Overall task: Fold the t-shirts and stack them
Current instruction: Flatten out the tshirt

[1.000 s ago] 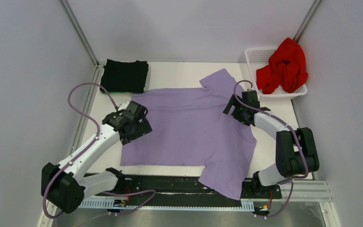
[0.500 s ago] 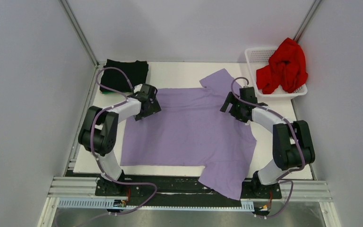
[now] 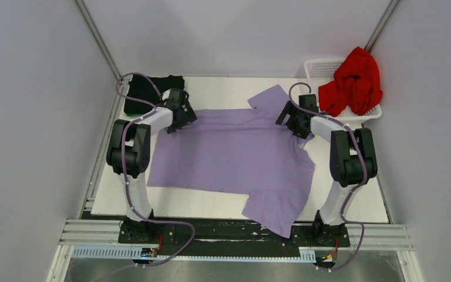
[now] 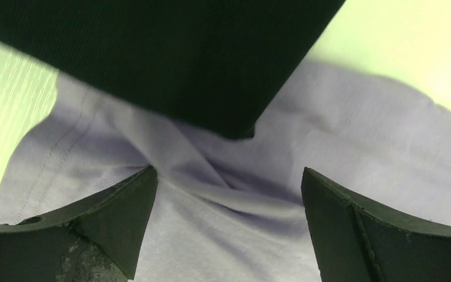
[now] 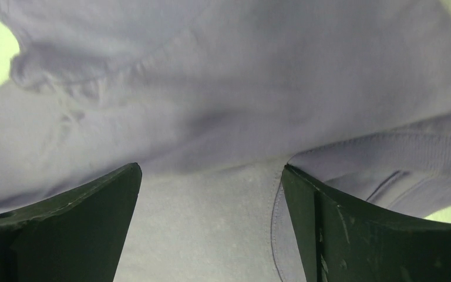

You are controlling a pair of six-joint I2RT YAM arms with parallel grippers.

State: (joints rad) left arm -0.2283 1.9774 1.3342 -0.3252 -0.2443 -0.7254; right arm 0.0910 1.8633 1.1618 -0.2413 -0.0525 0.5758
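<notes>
A lavender t-shirt [image 3: 235,158] lies spread flat on the white table, one sleeve hanging over the near edge. My left gripper [image 3: 178,116] stands open on its far-left corner, beside the folded black t-shirt [image 3: 147,91]. In the left wrist view the left gripper [image 4: 229,171] has a wrinkle of lavender cloth [image 4: 352,135] between its jaws, below the black t-shirt [image 4: 170,53]. My right gripper [image 3: 292,117] is open on the shirt near its far sleeve. The right wrist view has the right gripper [image 5: 211,167] over lavender cloth [image 5: 241,70] with a hem seam. A red t-shirt [image 3: 352,82] is bunched in the basket.
A white lattice basket [image 3: 320,67] stands at the back right corner of the table. Grey walls close in the left, right and back sides. The arms' mounting rail [image 3: 211,232] runs along the near edge.
The left arm swung from the shirt's left side up to its far-left corner. The right gripper moved slightly farther back. The lavender shirt slid away from the near edge.
</notes>
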